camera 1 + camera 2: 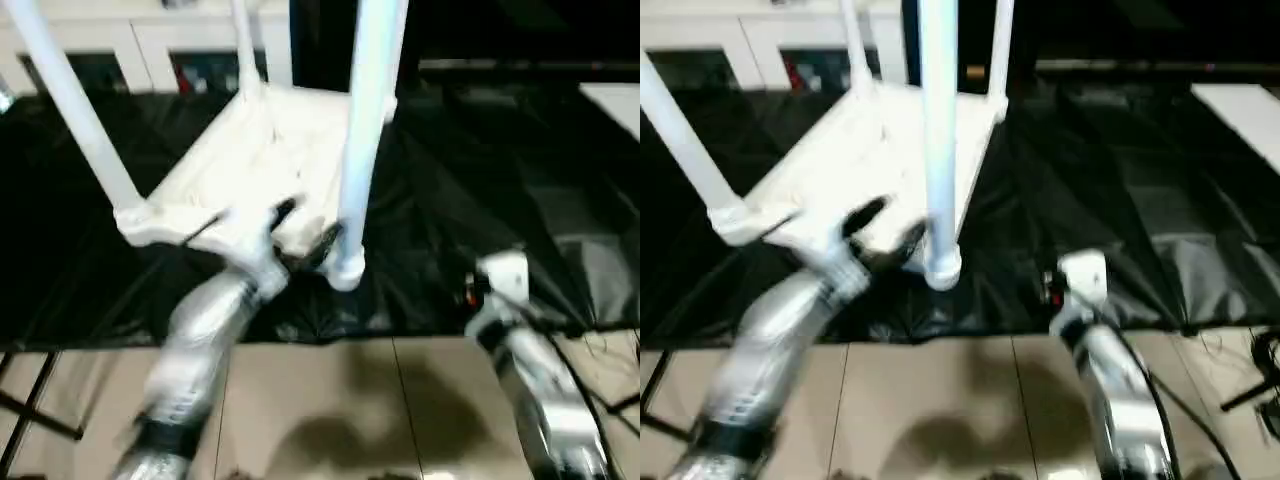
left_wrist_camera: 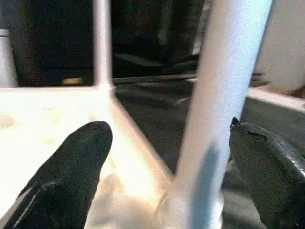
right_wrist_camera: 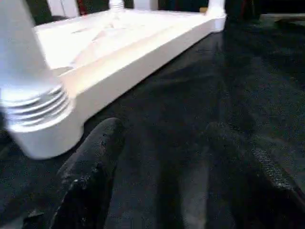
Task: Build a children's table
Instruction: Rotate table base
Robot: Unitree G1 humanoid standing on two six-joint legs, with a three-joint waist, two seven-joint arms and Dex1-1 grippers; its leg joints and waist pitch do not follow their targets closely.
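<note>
Black-covered desk and its surroundings

A crinkled black cover point(image 1: 470, 200) draped the desk; tan floor point(image 1: 330, 400) lay near, white cabinets point(image 1: 150, 45) stood far left.

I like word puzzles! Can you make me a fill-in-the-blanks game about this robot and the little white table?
1. The tabletop lies upside down on a ____ cloth.
2. ____ legs stand up from its corners.
3. The left gripper, its fingers apart, is beside the near ____.
4. The right gripper holds ____.

Missing words: black; four; leg; nothing
</note>
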